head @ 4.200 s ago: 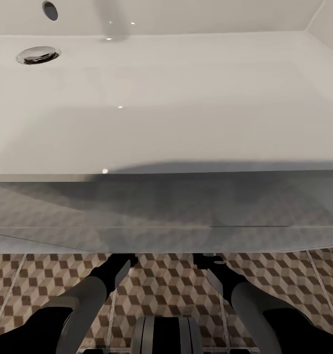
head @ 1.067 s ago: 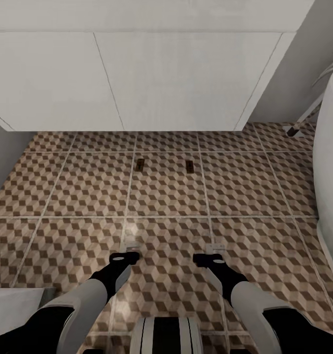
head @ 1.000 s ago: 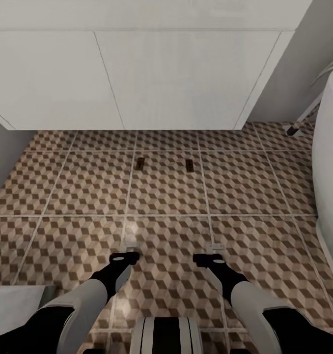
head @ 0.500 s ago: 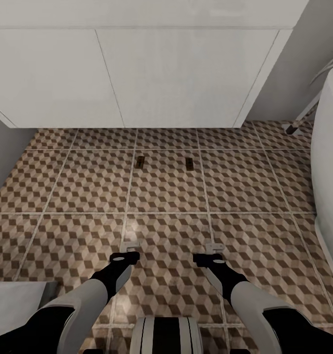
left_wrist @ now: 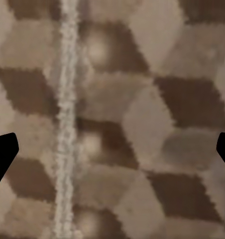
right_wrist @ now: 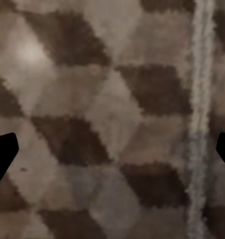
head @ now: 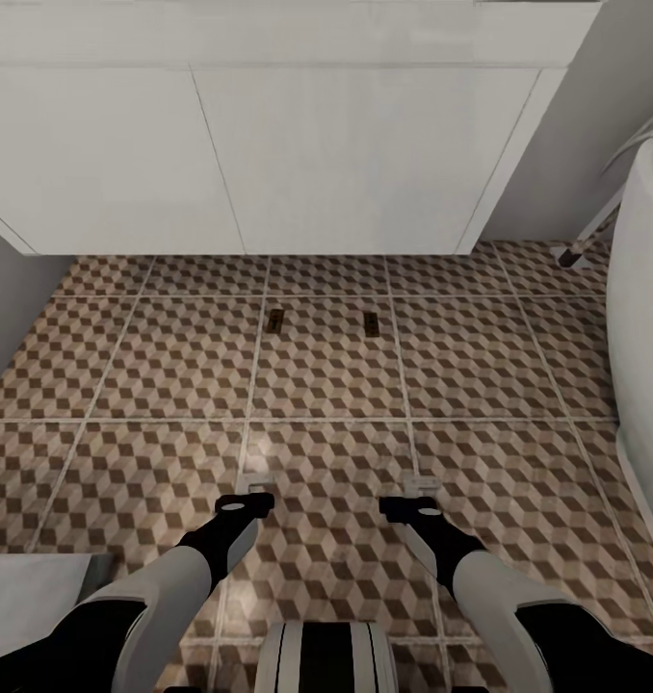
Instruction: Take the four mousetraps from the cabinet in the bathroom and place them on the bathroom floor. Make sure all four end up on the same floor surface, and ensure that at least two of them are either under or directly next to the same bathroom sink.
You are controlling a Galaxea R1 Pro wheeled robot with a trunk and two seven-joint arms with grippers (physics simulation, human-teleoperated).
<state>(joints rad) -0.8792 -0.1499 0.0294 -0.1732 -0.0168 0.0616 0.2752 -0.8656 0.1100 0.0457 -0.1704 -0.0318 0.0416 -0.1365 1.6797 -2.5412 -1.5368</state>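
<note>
Below, two mousetraps are lying on the bathroom floor [head: 326, 385] in front of the white vanity [head: 269, 154].

Largest, the cube-patterned floor is spreading under the vanity, with a white bathtub [head: 644, 318] edging in at the right. Both arms are hanging low over the tiles: the left gripper [head: 253, 478] and the right gripper [head: 423, 480] are each standing with fingers apart and holding nothing. One mousetrap [head: 275, 318] is resting beside a grout line, the second mousetrap [head: 372, 322] lying near it, both near the vanity front.
</note>
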